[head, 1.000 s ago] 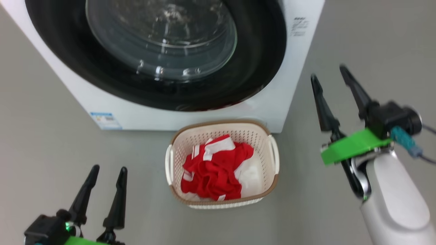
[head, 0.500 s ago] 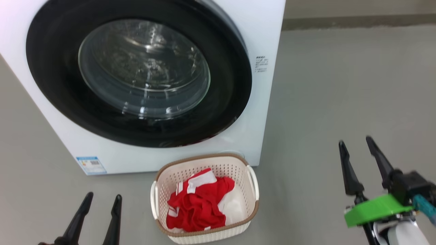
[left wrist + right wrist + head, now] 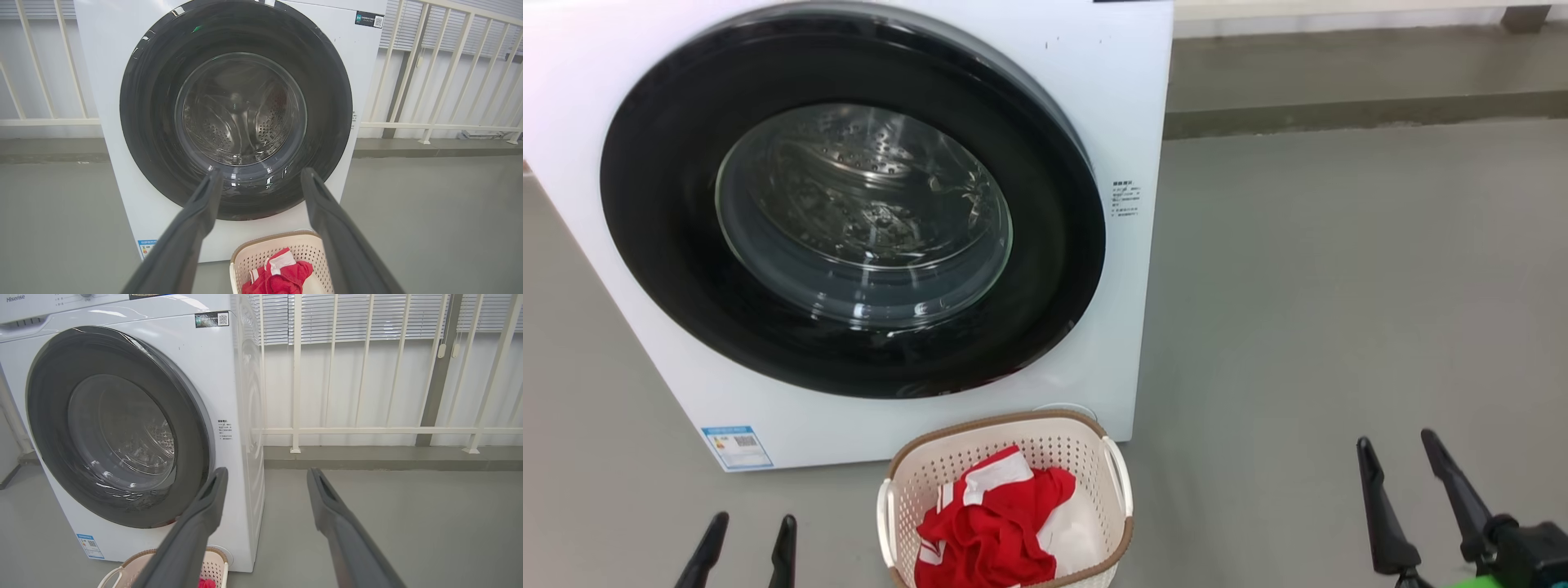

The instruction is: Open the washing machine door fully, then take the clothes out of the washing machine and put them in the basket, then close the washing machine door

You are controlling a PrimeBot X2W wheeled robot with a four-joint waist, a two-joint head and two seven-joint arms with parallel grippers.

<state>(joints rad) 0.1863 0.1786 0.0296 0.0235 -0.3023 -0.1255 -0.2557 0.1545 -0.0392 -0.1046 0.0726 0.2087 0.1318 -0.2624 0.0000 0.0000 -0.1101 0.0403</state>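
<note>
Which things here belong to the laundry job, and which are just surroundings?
Job in hand:
washing machine
washing machine door, shut
red clothes, in the basket
basket, in front of the machine
left end effector and right end effector, both open and empty

Just surroundings:
white railing
window blinds
grey floor

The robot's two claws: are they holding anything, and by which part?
Nothing is held. The left gripper and right gripper are both open and empty; the clothes lie loose in the basket.
</note>
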